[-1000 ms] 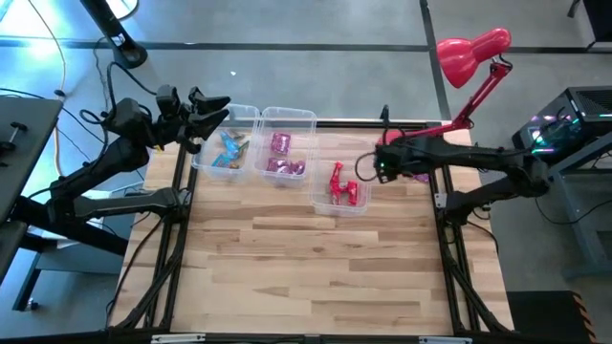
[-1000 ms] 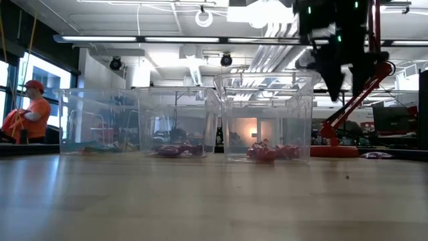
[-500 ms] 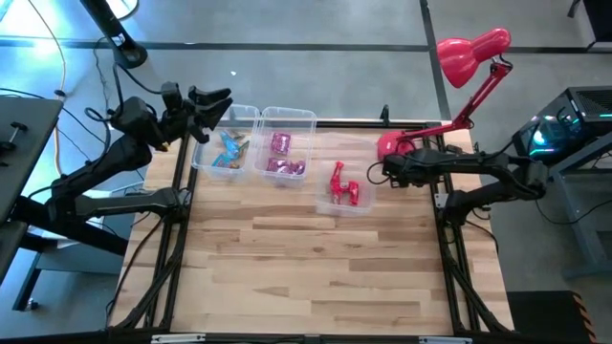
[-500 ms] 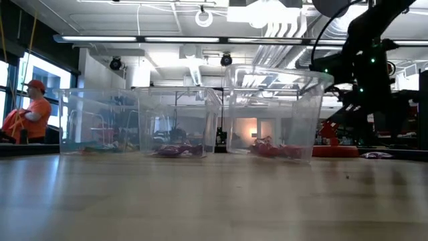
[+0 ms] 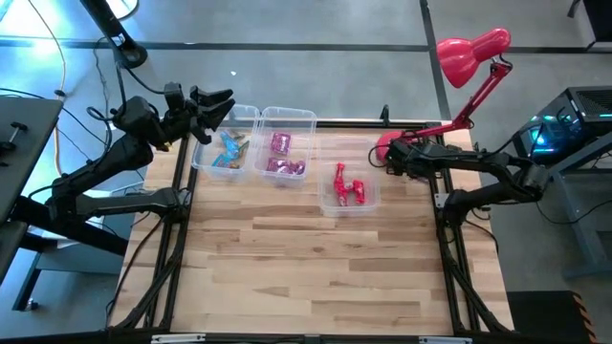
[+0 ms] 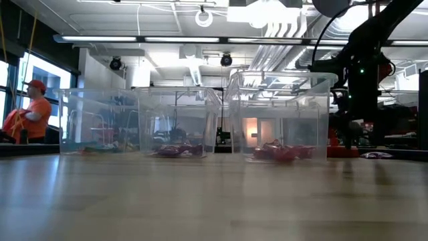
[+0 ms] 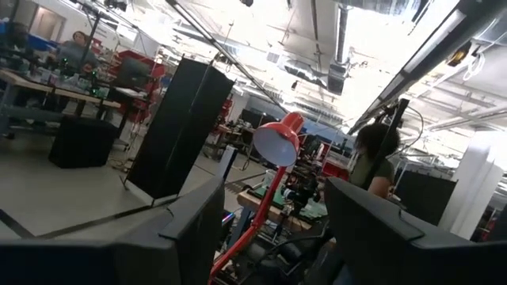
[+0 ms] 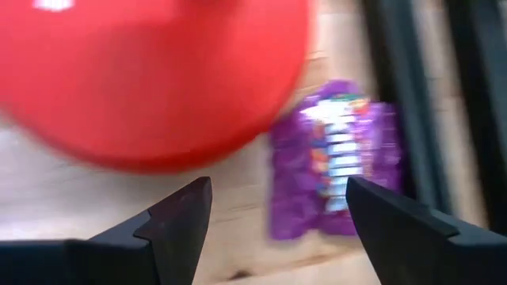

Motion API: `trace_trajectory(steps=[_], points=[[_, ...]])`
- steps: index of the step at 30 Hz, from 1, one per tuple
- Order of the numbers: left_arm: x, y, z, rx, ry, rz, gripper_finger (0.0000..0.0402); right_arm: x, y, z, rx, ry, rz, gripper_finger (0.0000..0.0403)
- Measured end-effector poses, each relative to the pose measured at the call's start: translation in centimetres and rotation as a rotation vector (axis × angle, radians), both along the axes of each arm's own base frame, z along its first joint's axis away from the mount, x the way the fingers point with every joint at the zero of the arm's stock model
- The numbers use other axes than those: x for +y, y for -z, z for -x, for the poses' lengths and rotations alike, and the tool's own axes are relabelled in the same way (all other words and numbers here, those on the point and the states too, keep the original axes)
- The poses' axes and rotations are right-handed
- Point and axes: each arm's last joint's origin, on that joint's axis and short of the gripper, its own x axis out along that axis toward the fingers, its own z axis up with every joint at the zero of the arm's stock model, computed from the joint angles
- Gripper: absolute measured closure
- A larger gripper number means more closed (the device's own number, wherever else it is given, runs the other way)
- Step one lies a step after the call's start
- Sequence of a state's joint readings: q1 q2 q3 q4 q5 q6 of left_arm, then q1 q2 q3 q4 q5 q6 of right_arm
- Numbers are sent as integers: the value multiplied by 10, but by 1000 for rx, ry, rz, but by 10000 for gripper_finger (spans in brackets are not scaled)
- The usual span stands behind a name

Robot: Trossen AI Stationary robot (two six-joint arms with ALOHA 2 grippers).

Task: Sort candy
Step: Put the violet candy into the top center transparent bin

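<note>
Three clear bins stand in a row on the wooden table: blue candy (image 5: 229,148) in the left one, purple-pink candy (image 5: 285,155) in the middle one, red candy (image 5: 346,189) in the right one (image 6: 281,151). One purple wrapped candy (image 8: 337,170) lies flat on the table beside the red lamp's base (image 8: 158,79), also low at the right in the low view (image 6: 376,155). My right gripper (image 8: 277,184) hangs open just above it, by the lamp base (image 5: 387,160). My left gripper (image 5: 222,98) waits open, raised past the blue bin's far left corner.
The red desk lamp (image 5: 470,53) stands at the far right corner, with its base (image 5: 390,143) close to my right gripper. A black rail (image 8: 412,95) runs right behind the purple candy. Bare wood (image 5: 306,277) fills the table's near half. A person in orange (image 6: 30,110) stands in the room beyond.
My right gripper has swung from above the red bin toward the table's right far corner and come down next to the lamp base. The red bin tipped for a moment and now stands level, shifted slightly toward the right.
</note>
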State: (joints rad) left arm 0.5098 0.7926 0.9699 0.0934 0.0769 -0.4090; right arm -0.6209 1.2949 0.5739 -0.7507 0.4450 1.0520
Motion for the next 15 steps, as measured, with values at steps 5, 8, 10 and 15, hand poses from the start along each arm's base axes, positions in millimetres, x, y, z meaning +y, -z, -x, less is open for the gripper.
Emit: trace_trajectory(steps=[5,8,10,15], points=[[0,0,0,-1,0,-3,188,2,0,2,55,-25,10,114],[0,0,0,8,-6,-23,188,1,0,9,97,47,19,114],[0,0,0,16,-11,-38,188,-3,0,9,56,59,-4,114],[0,0,0,24,-17,-56,188,-13,0,11,22,64,11,114]])
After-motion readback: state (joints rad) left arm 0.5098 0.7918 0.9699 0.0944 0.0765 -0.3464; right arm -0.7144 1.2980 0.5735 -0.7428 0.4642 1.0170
